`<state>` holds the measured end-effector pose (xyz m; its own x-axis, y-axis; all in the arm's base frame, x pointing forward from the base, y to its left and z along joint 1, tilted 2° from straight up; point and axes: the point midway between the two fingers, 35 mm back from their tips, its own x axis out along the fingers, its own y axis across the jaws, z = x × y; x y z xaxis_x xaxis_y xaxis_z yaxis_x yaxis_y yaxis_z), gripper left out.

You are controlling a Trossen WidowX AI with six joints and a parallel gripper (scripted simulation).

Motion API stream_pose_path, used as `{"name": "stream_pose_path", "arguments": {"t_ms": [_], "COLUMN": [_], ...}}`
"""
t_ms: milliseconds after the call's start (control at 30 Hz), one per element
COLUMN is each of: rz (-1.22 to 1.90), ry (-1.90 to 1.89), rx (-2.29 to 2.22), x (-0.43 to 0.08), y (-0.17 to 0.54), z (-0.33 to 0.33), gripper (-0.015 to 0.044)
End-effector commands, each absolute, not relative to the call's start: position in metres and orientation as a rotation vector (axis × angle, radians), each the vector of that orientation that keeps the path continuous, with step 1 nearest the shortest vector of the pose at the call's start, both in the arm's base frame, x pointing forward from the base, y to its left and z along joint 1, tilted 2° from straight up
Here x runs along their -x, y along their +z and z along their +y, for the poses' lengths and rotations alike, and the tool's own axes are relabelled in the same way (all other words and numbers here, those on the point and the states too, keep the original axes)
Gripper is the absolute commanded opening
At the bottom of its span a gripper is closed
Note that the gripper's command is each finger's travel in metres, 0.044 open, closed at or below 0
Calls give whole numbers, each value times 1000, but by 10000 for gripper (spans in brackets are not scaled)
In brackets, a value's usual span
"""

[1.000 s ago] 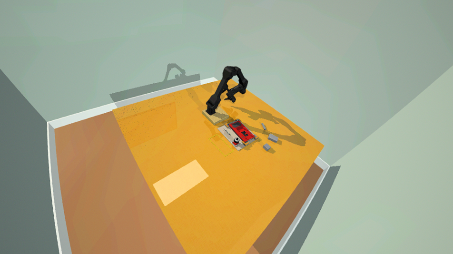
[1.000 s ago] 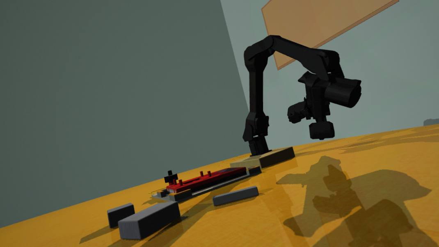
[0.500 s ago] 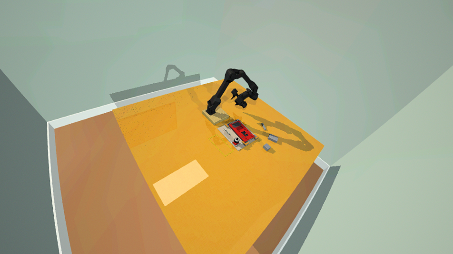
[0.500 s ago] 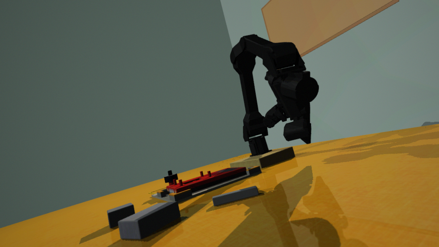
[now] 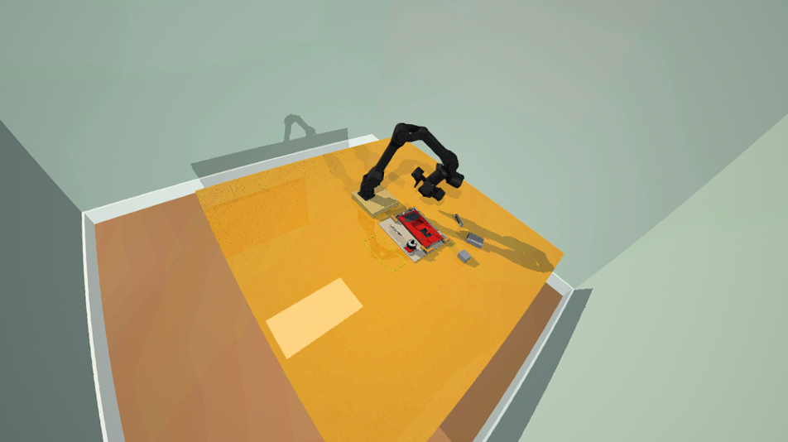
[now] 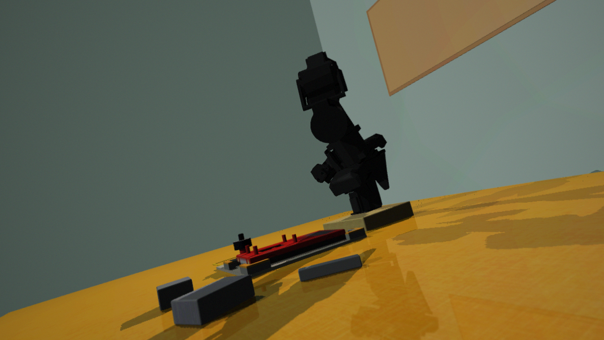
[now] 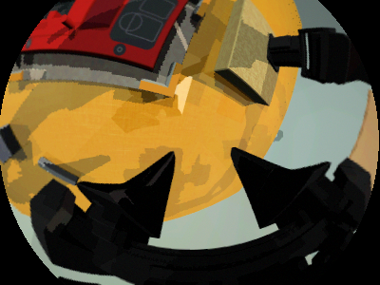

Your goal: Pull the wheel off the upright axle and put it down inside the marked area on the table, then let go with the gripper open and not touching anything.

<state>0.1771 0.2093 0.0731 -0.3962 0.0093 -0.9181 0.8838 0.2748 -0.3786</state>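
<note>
The wheel [image 5: 411, 244] sits flat on its upright axle at the board's [image 5: 393, 228] near end, beside the marked area [image 5: 386, 254]. The gripper [image 7: 201, 190] hovers part-open, empty, well apart; grey blocks [image 5: 474, 239] lie right.

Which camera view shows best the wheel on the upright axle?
The exterior view: the wheel shows in side profile, seated on its axle at the board's near end. The top view shows only a tiny dark spot. In the wrist view I cannot find it.
</note>
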Motion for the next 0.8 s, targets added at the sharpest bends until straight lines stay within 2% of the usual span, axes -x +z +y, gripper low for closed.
{"name": "stream_pose_path", "arguments": {"t_ms": [0,267,767], "rz": [1633,1541,1301], "ry": [-1205,-1165,-1173], "rx": [-891,-1040,-1215], "x": [-204,-251,-327], "y": [79,86,112], "z": [194,160,41], "gripper": [300,300,300]}}
